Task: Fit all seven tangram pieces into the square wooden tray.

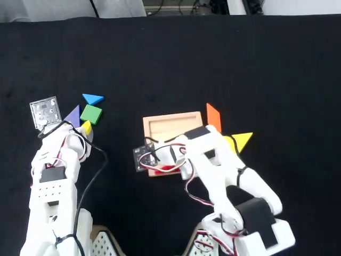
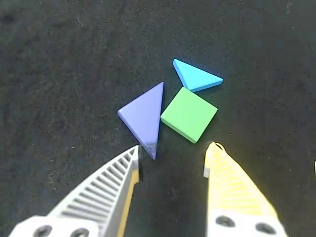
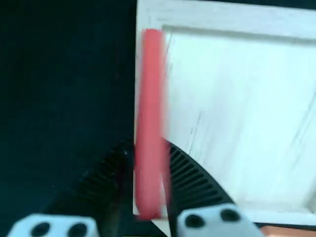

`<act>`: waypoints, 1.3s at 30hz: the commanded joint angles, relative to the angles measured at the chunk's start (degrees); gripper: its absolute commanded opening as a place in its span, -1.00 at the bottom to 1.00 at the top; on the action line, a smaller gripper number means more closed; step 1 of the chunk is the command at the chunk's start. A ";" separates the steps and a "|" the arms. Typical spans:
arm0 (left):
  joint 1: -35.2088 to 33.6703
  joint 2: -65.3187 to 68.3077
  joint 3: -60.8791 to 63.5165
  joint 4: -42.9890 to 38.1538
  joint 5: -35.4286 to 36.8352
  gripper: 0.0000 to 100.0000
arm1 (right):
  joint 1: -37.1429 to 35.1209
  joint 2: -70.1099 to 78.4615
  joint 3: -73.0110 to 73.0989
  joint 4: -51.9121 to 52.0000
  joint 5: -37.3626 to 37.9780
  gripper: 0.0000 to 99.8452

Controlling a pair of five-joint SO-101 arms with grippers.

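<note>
The square wooden tray (image 1: 171, 125) lies mid-table, its pale rim (image 3: 222, 17) close in the right wrist view. My right gripper (image 1: 166, 168) hangs over the tray's near side, toward the right, shut on a red piece (image 3: 150, 113) that stands on edge along the tray's rim. An orange piece (image 1: 213, 116) and a yellow triangle (image 1: 241, 141) lie just right of the tray. At the left sit a purple triangle (image 2: 143, 116), a green square (image 2: 189, 113) and a blue triangle (image 2: 196, 76), touching one another. My left gripper (image 2: 173, 163) is open just short of the purple triangle's tip.
Black cloth (image 1: 256, 69) covers the whole table. Both arm bases stand at the front edge, and cables loop beside the left arm (image 1: 50, 181). The right arm (image 1: 229, 176) hides part of the tray's near-right side.
</note>
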State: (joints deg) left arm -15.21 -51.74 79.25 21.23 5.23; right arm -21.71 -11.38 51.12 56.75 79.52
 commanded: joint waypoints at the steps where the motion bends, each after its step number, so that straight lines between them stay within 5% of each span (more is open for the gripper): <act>1: -0.66 0.09 -1.63 -1.14 0.00 -0.56 | 0.35 -0.66 -4.97 2.46 -4.22 -0.91; 8: -0.66 0.09 -1.63 -1.14 0.00 -0.56 | 0.26 -0.40 -9.36 7.12 -5.36 -0.90; 15: -0.66 0.09 -1.63 -1.14 0.00 -0.56 | 0.26 -0.22 -9.36 6.59 -7.91 -0.47; 34: -0.66 0.09 -1.63 -1.14 0.00 -0.56 | 7.12 -0.48 -15.96 0.26 -10.99 -0.62; 39: -0.66 0.09 -1.63 -1.14 0.00 -0.56 | 4.66 -0.22 -14.64 -11.87 -25.49 -0.97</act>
State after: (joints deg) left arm -15.21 -51.74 79.25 21.23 5.23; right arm -15.65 -11.21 38.11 52.97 62.99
